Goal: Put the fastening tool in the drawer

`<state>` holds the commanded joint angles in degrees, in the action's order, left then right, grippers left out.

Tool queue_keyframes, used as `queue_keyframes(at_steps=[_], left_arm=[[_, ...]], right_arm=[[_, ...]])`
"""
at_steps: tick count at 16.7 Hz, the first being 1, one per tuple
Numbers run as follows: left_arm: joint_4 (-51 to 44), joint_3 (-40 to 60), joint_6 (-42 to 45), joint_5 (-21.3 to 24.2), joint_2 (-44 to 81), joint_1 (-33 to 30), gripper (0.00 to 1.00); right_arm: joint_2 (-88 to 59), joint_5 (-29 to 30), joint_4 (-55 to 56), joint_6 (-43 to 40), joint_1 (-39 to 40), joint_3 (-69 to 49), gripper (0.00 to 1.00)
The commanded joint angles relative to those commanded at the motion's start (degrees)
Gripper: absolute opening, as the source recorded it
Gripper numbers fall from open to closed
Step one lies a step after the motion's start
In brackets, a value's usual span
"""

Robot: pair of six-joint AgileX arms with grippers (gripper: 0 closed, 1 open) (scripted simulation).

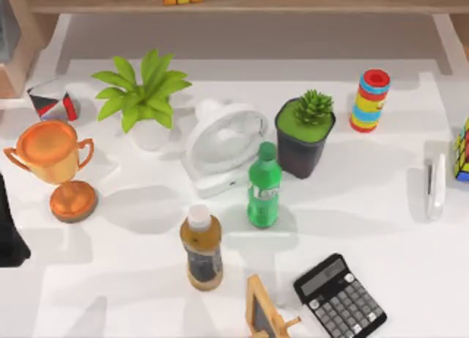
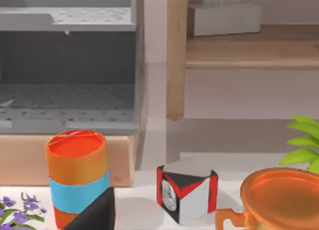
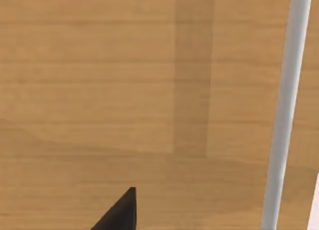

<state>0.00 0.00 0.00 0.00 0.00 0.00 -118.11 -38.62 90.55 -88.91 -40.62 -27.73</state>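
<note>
The fastening tool (image 1: 436, 185), a slim white-grey stapler, lies on the white table near its right edge, pointing front to back. The drawer (image 2: 70, 85) is a grey compartment in a wooden frame at the table's far left, and it looks open in the left wrist view. My left arm (image 1: 10, 232) is a dark shape at the table's left edge, far from the stapler. A dark tip of my left gripper (image 2: 94, 212) shows in the left wrist view. A dark wedge of my right gripper (image 3: 119, 214) shows against a wooden surface.
A colourful cube (image 1: 463, 153) sits just right of the stapler. A black calculator (image 1: 340, 295), green bottle (image 1: 264, 185), brown bottle (image 1: 201, 248), white fan (image 1: 223, 144), two potted plants, an orange trophy (image 1: 55, 162) and a striped cylinder (image 1: 370, 100) crowd the rest of the table.
</note>
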Motion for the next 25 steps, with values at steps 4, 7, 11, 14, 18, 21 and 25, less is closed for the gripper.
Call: queue_keyframes(at_steps=[4, 7, 11, 14, 18, 21, 25], left_arm=[[0.0, 0.0, 0.0, 0.0, 0.0, 0.0, 1.0], [0.0, 0.0, 0.0, 0.0, 0.0, 0.0, 1.0], [0.0, 0.0, 0.0, 0.0, 0.0, 0.0, 1.0], [0.0, 0.0, 0.0, 0.0, 0.0, 0.0, 1.0], [0.0, 0.0, 0.0, 0.0, 0.0, 0.0, 1.0], [0.0, 0.0, 0.0, 0.0, 0.0, 0.0, 1.0], [0.0, 0.0, 0.0, 0.0, 0.0, 0.0, 1.0]], right_arm=[[0.0, 0.0, 0.0, 0.0, 0.0, 0.0, 1.0], [0.1, 0.0, 0.0, 0.0, -0.1, -0.1, 1.0], [2.8, 0.7, -1.0, 0.2, -4.8, 0.4, 1.0], [4.4, 0.5, -1.6, 0.7, -6.7, 1.4, 1.0], [3.1, -1.4, 0.5, 0.2, -6.2, 2.6, 1.0], [1.4, -2.6, 2.3, 0.0, -3.4, 3.3, 1.0], [1.0, -2.8, 2.5, 0.0, -2.7, 3.5, 1.0]])
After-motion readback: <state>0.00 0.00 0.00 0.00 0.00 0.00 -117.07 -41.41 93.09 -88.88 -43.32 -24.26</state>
